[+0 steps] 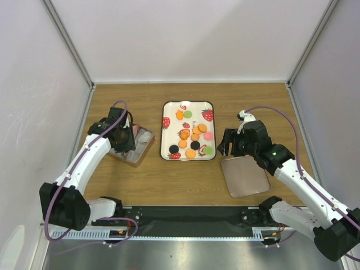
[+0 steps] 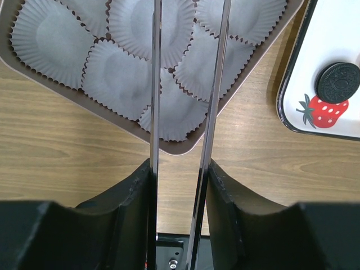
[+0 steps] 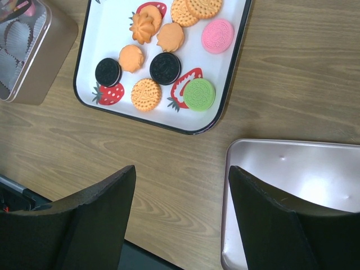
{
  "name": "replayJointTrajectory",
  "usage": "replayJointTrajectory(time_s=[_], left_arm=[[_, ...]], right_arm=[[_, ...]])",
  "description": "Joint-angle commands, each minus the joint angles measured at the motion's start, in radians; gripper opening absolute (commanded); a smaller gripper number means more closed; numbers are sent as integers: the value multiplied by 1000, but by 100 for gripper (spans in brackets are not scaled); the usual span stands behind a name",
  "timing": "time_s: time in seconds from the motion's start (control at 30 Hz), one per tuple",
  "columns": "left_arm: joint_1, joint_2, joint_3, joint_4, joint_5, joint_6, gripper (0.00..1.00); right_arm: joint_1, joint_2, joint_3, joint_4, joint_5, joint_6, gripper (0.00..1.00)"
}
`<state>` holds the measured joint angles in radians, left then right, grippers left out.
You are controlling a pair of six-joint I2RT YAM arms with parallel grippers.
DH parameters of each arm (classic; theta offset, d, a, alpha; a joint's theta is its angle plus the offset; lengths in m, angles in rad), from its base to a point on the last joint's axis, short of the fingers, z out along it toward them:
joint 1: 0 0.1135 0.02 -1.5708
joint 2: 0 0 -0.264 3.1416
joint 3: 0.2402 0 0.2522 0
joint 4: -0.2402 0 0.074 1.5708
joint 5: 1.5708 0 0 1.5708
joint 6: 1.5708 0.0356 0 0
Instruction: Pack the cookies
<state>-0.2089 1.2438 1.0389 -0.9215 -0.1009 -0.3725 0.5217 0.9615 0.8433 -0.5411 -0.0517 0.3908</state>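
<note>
Top external view is showing the cookies (image 1: 194, 136) lying loose on a strawberry-printed tray (image 1: 171, 136) at the middle of the surface (image 1: 253, 101); whether any is already packed I cannot tell. At the tray's nine o'clock a box (image 2: 84, 108) is sitting, lined with frilled paper cups (image 2: 121, 79) that are presumably waiting to take the cookies. Its lid (image 1: 246, 176) is lying flat at the tray's four o'clock, likely parked there to keep the box open. The left claw (image 2: 180, 166) is clenching a pair of metal tongs (image 2: 156, 84), with the blades reaching out over the cups; the tips are running out of view, so anything they are carrying is hidden. The right claw (image 3: 181, 169) is hanging released and empty above bare surface between tray and lid. No brand or lettering is showing legibly; the black cookie (image 2: 337, 82) is bearing an embossed pattern too fine to read.
</note>
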Motion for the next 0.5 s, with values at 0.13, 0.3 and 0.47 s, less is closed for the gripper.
replayJointTrajectory(time_s=[0.13, 0.3, 0.47], left_arm=[[14, -10, -19, 47, 9, 10, 43], [16, -7, -25, 53, 9, 11, 45], [16, -10, -36, 61, 15, 10, 46]], right_arm=[[-5, -14, -6, 36, -8, -7, 73], [-3, -10, -3, 36, -13, -6, 73], [-3, -14, -4, 35, -11, -7, 73]])
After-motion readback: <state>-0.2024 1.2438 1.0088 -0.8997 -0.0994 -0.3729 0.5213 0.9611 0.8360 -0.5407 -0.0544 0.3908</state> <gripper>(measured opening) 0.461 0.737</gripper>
